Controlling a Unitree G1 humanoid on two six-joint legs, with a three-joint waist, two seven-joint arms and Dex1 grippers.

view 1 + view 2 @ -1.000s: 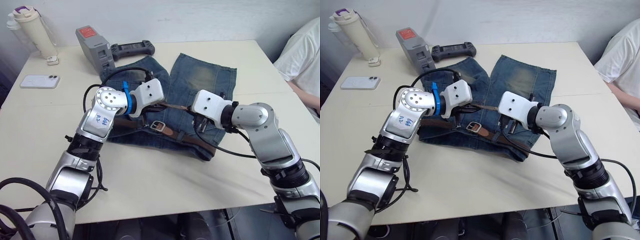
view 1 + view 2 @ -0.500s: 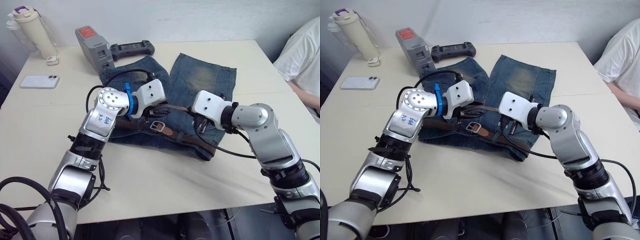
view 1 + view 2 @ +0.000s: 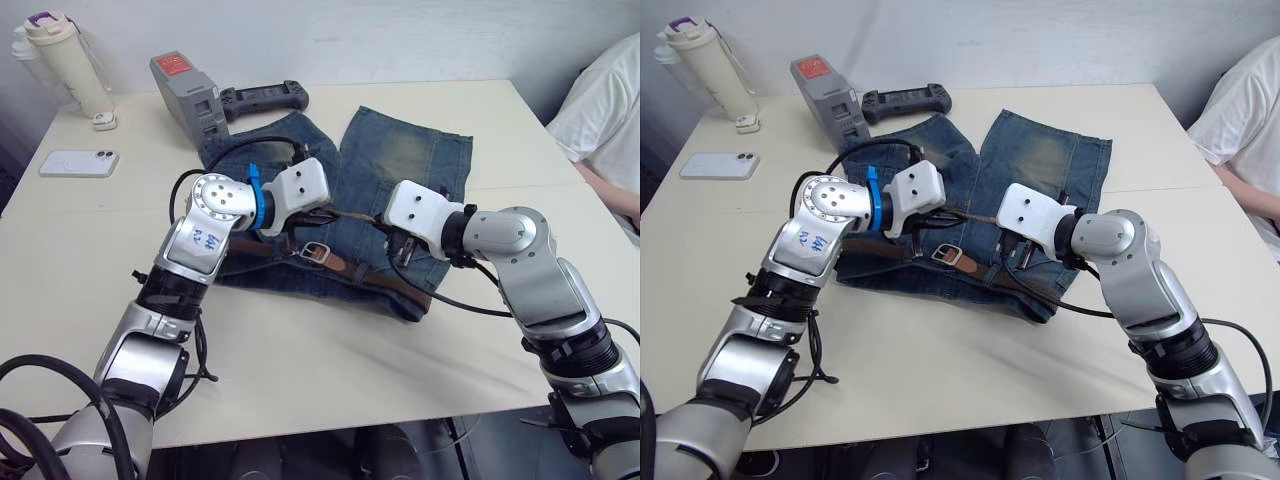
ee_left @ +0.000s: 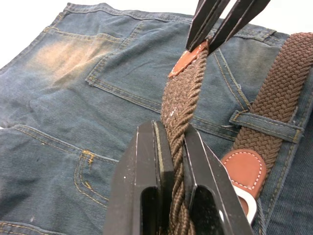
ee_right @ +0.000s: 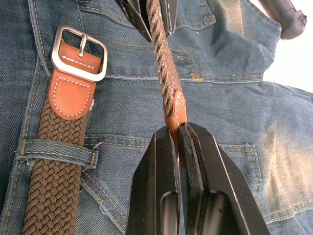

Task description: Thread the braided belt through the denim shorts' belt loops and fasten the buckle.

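The denim shorts [image 3: 405,150] lie flat mid-table, waistband toward me. The braided belt [image 3: 385,280] runs along the waistband under a belt loop [image 5: 56,152]. Its silver buckle [image 5: 78,46] rests on the denim on a tan leather end. The belt's free end is lifted above the shorts and stretched between both grippers. My left gripper [image 4: 172,142] is shut on the brown braided part. My right gripper [image 5: 177,134] is shut on the tan leather tip [image 5: 175,108]. The two grippers face each other a short span apart, just beyond the buckle [image 3: 316,250].
At the back left stand a grey box [image 3: 188,92] and a black game controller [image 3: 265,97]. A phone [image 3: 80,162] and a cream bottle [image 3: 65,60] are at the far left. A person in a white shirt [image 3: 610,110] sits at the right edge.
My left arm swayed slightly to the right and came back. Both grippers keep their hold on the belt's free end.
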